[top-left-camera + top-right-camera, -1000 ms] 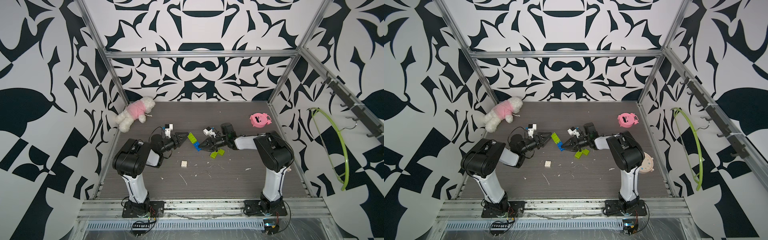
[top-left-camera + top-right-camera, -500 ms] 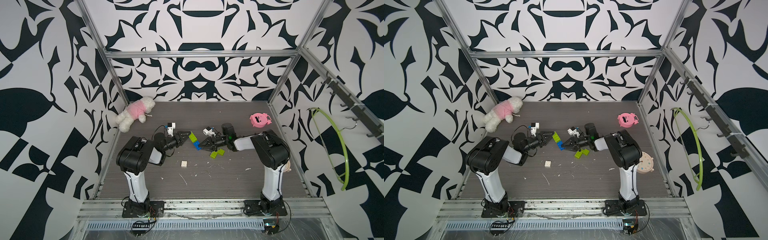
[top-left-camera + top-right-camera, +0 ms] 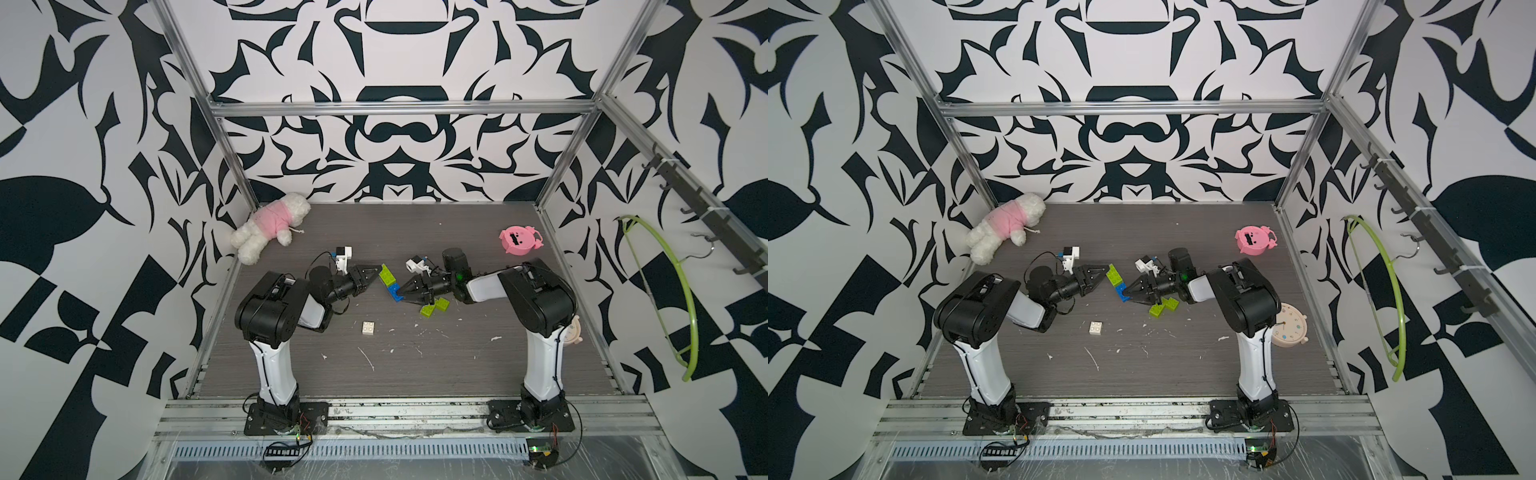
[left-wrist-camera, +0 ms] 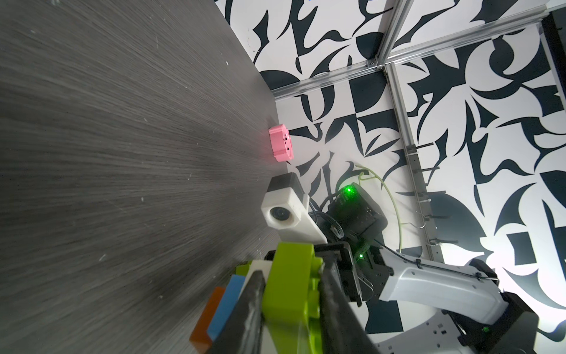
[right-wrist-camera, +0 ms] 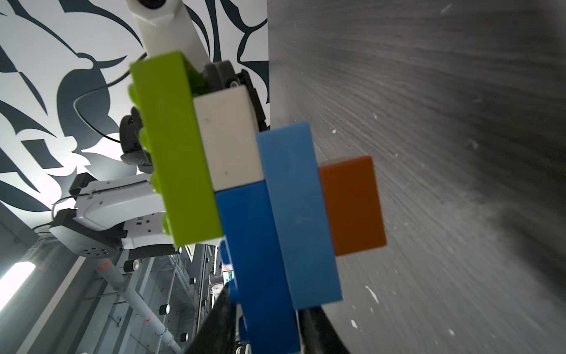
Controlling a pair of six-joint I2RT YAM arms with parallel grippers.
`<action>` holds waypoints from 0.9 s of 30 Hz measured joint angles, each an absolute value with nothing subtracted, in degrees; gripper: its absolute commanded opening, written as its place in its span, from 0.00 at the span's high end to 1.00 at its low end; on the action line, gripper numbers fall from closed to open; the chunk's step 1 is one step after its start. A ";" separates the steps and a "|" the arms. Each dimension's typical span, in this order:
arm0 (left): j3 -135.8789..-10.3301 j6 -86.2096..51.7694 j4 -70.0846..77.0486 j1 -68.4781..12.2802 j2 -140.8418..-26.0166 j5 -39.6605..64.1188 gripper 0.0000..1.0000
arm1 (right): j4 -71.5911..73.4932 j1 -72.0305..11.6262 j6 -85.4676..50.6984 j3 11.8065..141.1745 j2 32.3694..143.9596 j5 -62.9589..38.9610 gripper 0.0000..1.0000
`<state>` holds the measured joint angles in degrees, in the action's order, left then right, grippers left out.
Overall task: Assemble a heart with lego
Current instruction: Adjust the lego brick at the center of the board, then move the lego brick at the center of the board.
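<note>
The heart (image 3: pixel 390 282) (image 3: pixel 1116 280) is a stepped cluster of lime-green, white, blue and orange lego hanging just above the floor between my two arms. My left gripper (image 3: pixel 378 273) (image 4: pixel 292 275) is closing on its lime-green brick (image 4: pixel 291 285). My right gripper (image 3: pixel 399 291) (image 5: pixel 266 306) has the heart's dark blue brick (image 5: pixel 254 245) between its jaws. They stand close on both sides, and I cannot tell whether they still press. A loose white brick (image 3: pixel 368 328) lies on the floor in front. Two loose lime-green bricks (image 3: pixel 434 307) lie under the right gripper.
A pink-and-white plush toy (image 3: pixel 270 226) lies at the back left corner. A pink pig-faced toy (image 3: pixel 519 240) sits at the back right. A pale round clock (image 3: pixel 1289 326) rests behind the right arm. A green hoop (image 3: pixel 673 299) hangs on the right wall. White scraps dot the floor.
My left gripper has been closing on the heart's lime-green brick. The right gripper has stayed in place with the heart.
</note>
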<state>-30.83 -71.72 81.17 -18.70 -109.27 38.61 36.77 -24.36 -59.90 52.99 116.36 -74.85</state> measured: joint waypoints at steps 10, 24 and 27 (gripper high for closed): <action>-28.23 -70.02 81.10 -18.76 -109.34 38.22 0.73 | 13.91 -22.92 -44.05 54.46 112.03 -67.11 0.55; -26.59 -68.58 81.17 -17.50 -109.43 36.60 0.73 | -25.17 -23.79 -24.10 58.78 89.23 -31.88 0.54; -26.59 -68.53 81.17 -17.34 -109.58 36.58 0.73 | -27.38 -24.23 -23.75 56.42 88.55 -28.53 0.54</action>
<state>-26.59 -68.53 81.17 -17.34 -109.58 36.58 -27.38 -24.23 -23.75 56.42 88.55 -28.53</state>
